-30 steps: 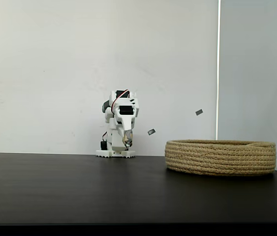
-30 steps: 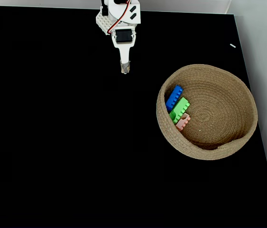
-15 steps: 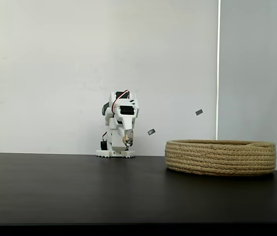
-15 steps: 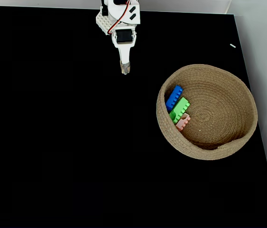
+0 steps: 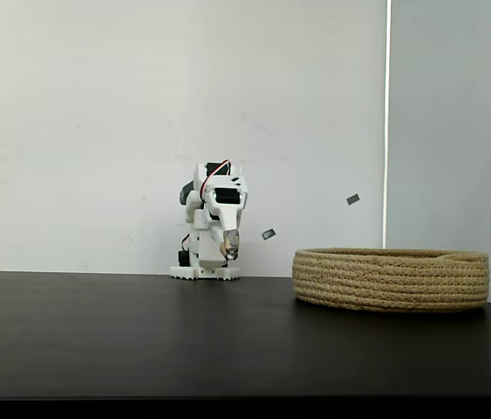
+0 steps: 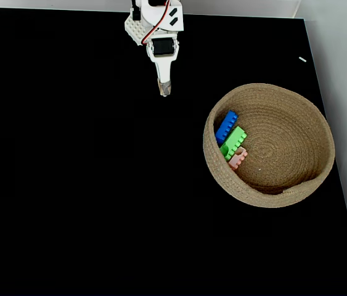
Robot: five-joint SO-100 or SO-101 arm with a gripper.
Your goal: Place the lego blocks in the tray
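The tray is a wide woven rope basket at the right of the black table, also seen from the side. Inside it, by its left wall, lie a blue lego block, a green lego block and a short pink lego block, side by side. The white arm is folded back at the far edge of the table. My gripper points down at the table, well left of the tray, shut with nothing in it; from the side the gripper hangs a little above the table.
The black table spreads wide to the left of and in front of the tray. A white wall stands behind the arm's base. The table's right edge runs close past the tray.
The gripper has tilted up slightly at the arm's folded pose. The blocks and tray have not moved.
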